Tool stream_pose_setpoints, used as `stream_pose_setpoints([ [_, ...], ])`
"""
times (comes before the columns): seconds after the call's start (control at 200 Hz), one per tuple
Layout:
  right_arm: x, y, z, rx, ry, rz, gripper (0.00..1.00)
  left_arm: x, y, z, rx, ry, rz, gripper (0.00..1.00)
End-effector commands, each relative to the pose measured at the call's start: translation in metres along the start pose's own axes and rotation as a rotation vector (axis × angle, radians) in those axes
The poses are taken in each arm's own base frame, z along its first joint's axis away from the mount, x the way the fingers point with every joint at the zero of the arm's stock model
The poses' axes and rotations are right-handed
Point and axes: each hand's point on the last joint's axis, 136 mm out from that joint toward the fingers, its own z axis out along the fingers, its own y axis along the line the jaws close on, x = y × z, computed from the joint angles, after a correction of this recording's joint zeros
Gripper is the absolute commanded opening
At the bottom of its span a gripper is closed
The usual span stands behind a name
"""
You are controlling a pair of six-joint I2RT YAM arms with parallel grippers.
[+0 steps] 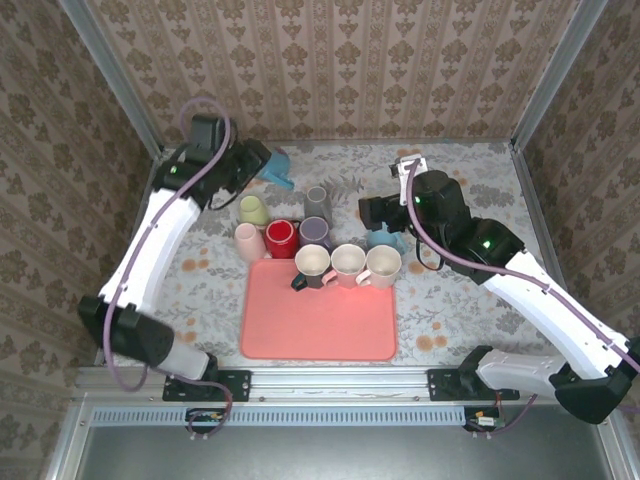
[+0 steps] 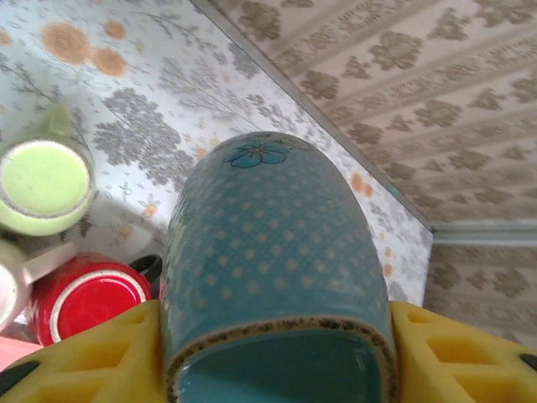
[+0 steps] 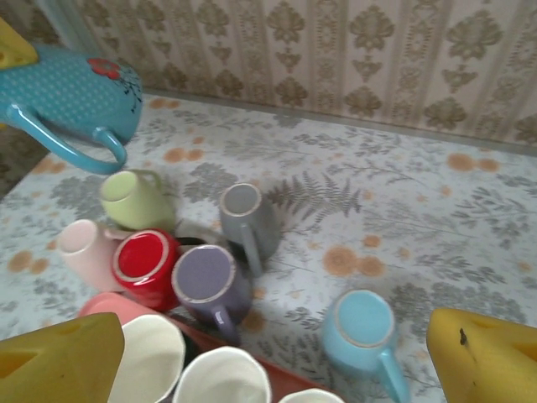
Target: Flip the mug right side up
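**Left arm has the teal mug clamped at the far left of the table**

On my overhead feed the left gripper [image 1: 255,160] sits at the far left corner of the table [image 1: 470,190], closed around the teal mug [image 1: 278,168]. The left wrist view confirms it: the yellow fingers [image 2: 101,353] press against both sides of the teal mug [image 2: 277,252], whose base faces the camera and whose open mouth points away toward the wall. From the right wrist camera the teal mug [image 3: 75,92] is held tilted on its side with the handle hanging downward, well clear of the cloth.

The right gripper [image 1: 375,210] hovers right of the cluster of mugs, its jaws spread wide with nothing between them. Just below it stands a light blue mug [image 3: 361,332].

Near the table's middle I see a green mug [image 1: 252,210], a pink mug [image 1: 247,240], a red mug [image 1: 281,238], a purple mug [image 1: 314,232] and a grey mug [image 1: 316,200] packed close together. Three pale mugs [image 1: 348,263] stand in a row on the far edge of the pink tray [image 1: 320,325].
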Motion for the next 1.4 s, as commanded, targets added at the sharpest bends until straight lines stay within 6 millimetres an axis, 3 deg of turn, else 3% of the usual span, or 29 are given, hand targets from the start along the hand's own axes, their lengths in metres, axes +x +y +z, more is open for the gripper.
stream_pose_setpoints([
  [0.0,0.002,0.023,-0.006,-0.136,0.002,0.025,0.94,-0.022,-0.049,-0.029,0.377,-0.116,0.103,0.35],
  [0.195,-0.001,0.047,-0.004,-0.275,-0.033,0.103,0.95,0.000,-0.038,-0.056,0.644,-0.143,0.176,0.34],
  [0.5,0.014,0.088,0.008,-0.511,-0.001,0.134,0.93,0.036,-0.022,-0.065,0.905,-0.147,0.175,0.30],
  [0.71,0.011,0.109,0.021,-0.719,0.037,0.310,0.92,0.055,-0.031,-0.070,1.079,-0.134,0.162,0.26],
  [0.925,0.004,0.110,0.032,-0.830,0.068,0.433,0.95,0.065,-0.033,-0.073,1.138,-0.134,0.166,0.23],
  [1.155,-0.004,0.087,0.053,-0.838,0.108,0.417,0.92,0.075,-0.042,-0.072,1.160,-0.089,0.187,0.23],
  [1.21,-0.009,0.088,0.049,-0.892,0.118,0.381,0.91,0.075,-0.043,-0.070,1.162,-0.082,0.183,0.22],
  [1.235,-0.002,0.087,0.060,-0.900,0.152,0.378,0.91,0.075,-0.044,-0.070,1.161,-0.080,0.182,0.22],
  [1.395,-0.004,0.084,0.070,-0.981,0.191,0.376,0.85,0.081,-0.047,-0.073,1.177,-0.052,0.203,0.21],
])
